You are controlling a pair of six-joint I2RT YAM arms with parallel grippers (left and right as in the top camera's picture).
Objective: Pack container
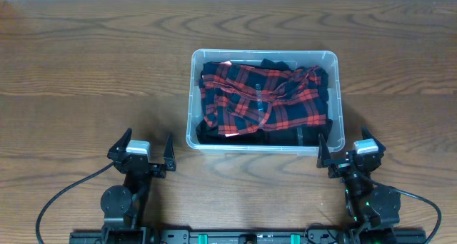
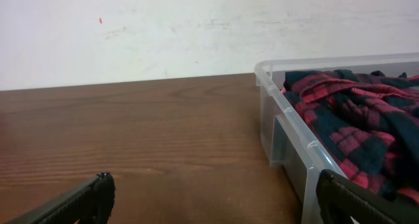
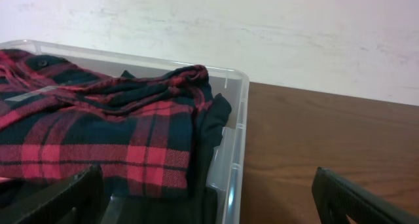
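Observation:
The clear plastic container (image 1: pixel 194 101) stands at the table's middle and holds a crumpled red and black plaid garment (image 1: pixel 260 98) over dark cloth. My left gripper (image 1: pixel 144 153) is open and empty, near the front edge, left of the container's front left corner. My right gripper (image 1: pixel 350 148) is open and empty, just in front of the container's front right corner. The left wrist view shows the container's wall (image 2: pixel 288 135) and the plaid garment (image 2: pixel 347 119) to the right of the left gripper (image 2: pixel 213 198). The right wrist view shows the container's rim (image 3: pixel 237 129) and the garment (image 3: pixel 118 129) above the right gripper (image 3: pixel 208 196).
The wooden table (image 1: pixel 86 80) stretches around the container. A white wall (image 2: pixel 163 27) stands behind the table's far edge. Black cables (image 1: pixel 57 197) run from the grippers out to the sides and down to the front edge.

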